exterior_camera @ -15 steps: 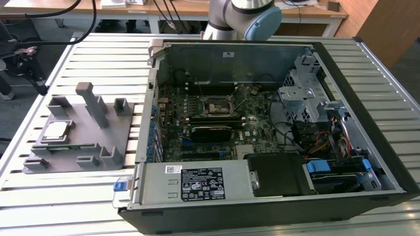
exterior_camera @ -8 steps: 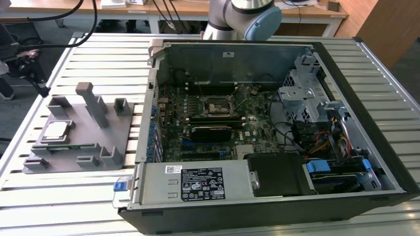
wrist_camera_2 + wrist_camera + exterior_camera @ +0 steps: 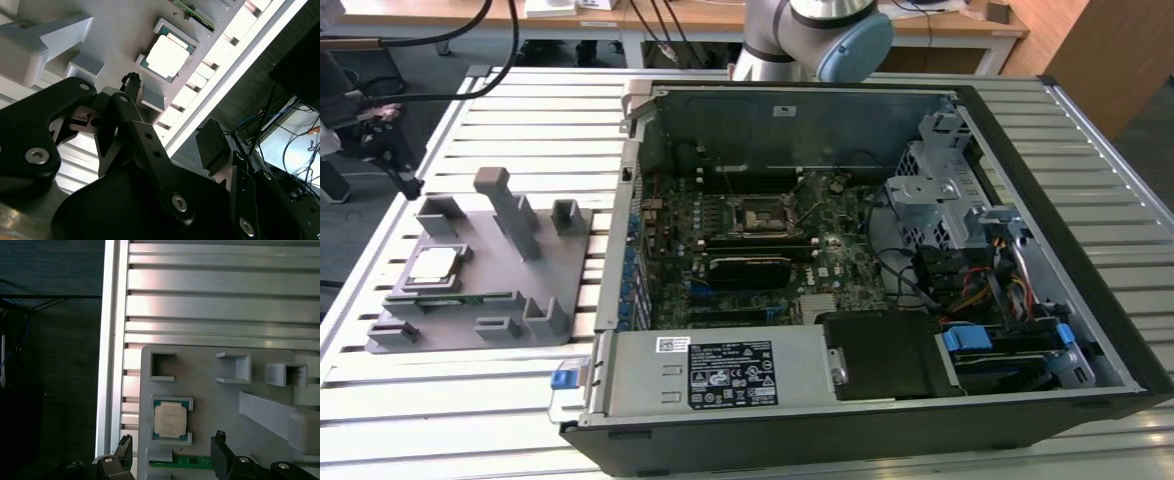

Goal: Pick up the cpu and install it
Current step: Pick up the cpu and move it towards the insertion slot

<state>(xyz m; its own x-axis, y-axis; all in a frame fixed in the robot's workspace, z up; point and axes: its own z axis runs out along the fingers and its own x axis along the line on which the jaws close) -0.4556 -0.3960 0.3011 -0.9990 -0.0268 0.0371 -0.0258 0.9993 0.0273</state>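
Cpu (image 3: 431,265) is seated in a recess of the grey fixture plate (image 3: 534,262), at the exterior view's left, well apart from the motherboard socket (image 3: 757,215). Gripper (image 3: 172,440) is held spread and empty near it. Risk: if approached off-centre, the chip could be tilted against the recess walls.

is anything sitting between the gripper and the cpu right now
Nothing visible does. The cpu lies uncovered in its pocket on the grey fixture, and only open air separates it from the open gripper.
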